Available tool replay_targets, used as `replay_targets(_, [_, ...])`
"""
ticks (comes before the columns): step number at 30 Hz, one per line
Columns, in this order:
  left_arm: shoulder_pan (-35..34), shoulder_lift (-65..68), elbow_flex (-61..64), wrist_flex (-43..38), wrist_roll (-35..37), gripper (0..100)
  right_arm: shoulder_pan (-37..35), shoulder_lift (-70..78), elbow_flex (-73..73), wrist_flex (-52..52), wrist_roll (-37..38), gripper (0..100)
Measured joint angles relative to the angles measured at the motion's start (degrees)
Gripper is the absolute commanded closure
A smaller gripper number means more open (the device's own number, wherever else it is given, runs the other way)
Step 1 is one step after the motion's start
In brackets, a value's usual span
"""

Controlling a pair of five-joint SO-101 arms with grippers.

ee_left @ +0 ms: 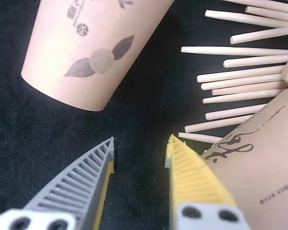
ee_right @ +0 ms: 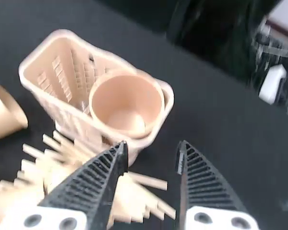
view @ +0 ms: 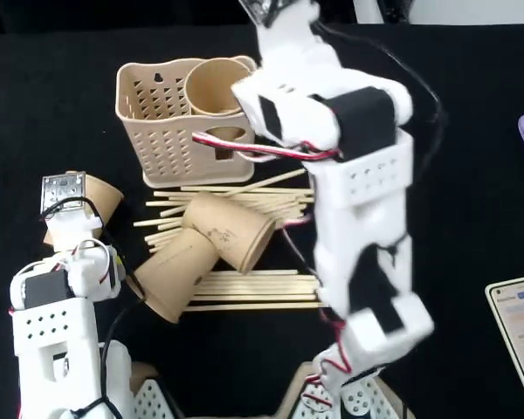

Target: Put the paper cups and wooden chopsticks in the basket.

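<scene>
One cup stored, high view: a paper cup (view: 217, 85) stands mouth up inside the basket (view: 157, 131), at its end nearer the tall white arm.
Loose cups, high view: three lie on their sides on the black table (view: 472, 131). The middle cup (view: 229, 229) and front cup (view: 170, 278) touch each other. The side cup (view: 103, 196) lies by the smaller arm.
Chopsticks, high view: chopsticks (view: 244, 288) are scattered flat just in front of the basket, some under the middle cup.
Left gripper, left wrist view: the left gripper (ee_left: 141, 141) has its fingers spread and is empty, with bare cloth between them. The leaf-print cup (ee_left: 93, 52) lies ahead. A second cup (ee_left: 259, 163) is just beside the yellow finger.
Right gripper, right wrist view: the right gripper (ee_right: 152, 143) is spread and empty, above the basket and its stored cup.
Cup handling, judged: light and thin-walled, so easily crushed and apt to roll. Best taken at the rim, one finger inside, with a gentle squeeze.
Chopstick handling, judged: light, stiff, thin and inclined to roll. Pinch across the middle.
</scene>
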Motion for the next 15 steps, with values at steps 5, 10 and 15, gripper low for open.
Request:
replay_targets(5, [0.0,0.0,0.0,0.0,0.0,82,0.1,-18.6,28.2,-0.4,3.8,82.2])
replay_targets(10, [0.0,0.0,0.0,0.0,0.0,82,0.3,-38.8,62.0,-12.4,8.8,82.2])
replay_targets(15, [0.0,0.0,0.0,0.0,0.0,82,0.7,-55.3,92.0,-25.3,16.2,81.5])
